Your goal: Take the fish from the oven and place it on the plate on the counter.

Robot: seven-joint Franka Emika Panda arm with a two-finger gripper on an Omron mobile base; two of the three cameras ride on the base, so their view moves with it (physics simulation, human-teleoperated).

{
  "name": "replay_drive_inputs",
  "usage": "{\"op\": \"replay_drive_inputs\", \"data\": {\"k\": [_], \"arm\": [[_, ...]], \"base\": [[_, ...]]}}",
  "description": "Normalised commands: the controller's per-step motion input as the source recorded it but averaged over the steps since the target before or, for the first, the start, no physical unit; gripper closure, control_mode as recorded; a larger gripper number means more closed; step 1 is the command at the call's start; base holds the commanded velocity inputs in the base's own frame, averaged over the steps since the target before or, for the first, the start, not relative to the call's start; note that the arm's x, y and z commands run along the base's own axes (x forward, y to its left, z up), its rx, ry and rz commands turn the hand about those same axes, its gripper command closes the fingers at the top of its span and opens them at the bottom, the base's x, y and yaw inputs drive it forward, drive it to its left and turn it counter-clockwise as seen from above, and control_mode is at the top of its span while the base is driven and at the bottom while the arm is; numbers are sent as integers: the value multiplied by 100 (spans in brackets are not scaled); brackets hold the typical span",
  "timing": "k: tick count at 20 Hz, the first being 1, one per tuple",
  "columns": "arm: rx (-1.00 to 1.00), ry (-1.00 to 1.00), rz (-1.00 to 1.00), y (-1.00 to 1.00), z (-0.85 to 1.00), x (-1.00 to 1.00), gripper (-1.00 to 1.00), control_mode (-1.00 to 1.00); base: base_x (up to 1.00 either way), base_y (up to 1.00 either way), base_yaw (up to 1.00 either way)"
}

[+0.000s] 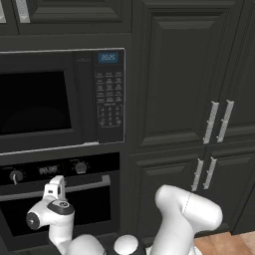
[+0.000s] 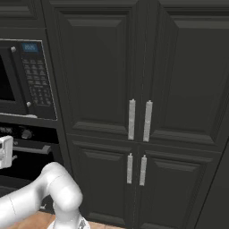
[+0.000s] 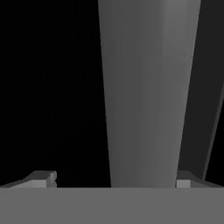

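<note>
Step in hand: the oven (image 1: 60,199) is judged to be shut, so the door has to be opened before anything else.

Pincer: the pincer (image 1: 55,188) is seen near the middle of the handle (image 1: 92,183), raised in front of the oven door. In the hand view its two tips (image 3: 43,178) are spread wide, one on each side of the pale bar, with nothing gripped; contact with the bar cannot be told.

Key relation: the handle lies straight ahead of the pincer, between the open jaws. Its long axis runs across the door, level with the floor in the left base view; in the hand view it is shown running top to bottom, so the jaws are set across the bar, as a clamp on it needs.

Fish: no fish is made out; it is presumed to be inside the oven behind the closed door.

Plate and tabletop: not made out from here.

Next move, as judged: the jaws are to be closed on the bar, and the door pulled outward and down.

Risk: even a grip near the bar's middle may twist or slip.
</note>
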Motion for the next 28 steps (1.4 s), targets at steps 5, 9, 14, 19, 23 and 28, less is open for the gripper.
{"op": "replay_drive_inputs", "data": {"k": [5,9,14,19,23,28], "arm": [[0,0,5,0,0,16,-100,-100],[0,0,1,0,0,1,-100,-100],[0,0,0,0,0,0,100,-100],[0,0,0,0,0,0,100,-100],[0,0,0,0,-19,-21,100,-100],[0,0,0,0,-61,-87,100,-100]], "base": [[0,0,0],[0,0,0],[0,0,0],[0,0,0],[0,0,0],[0,0,0]]}}
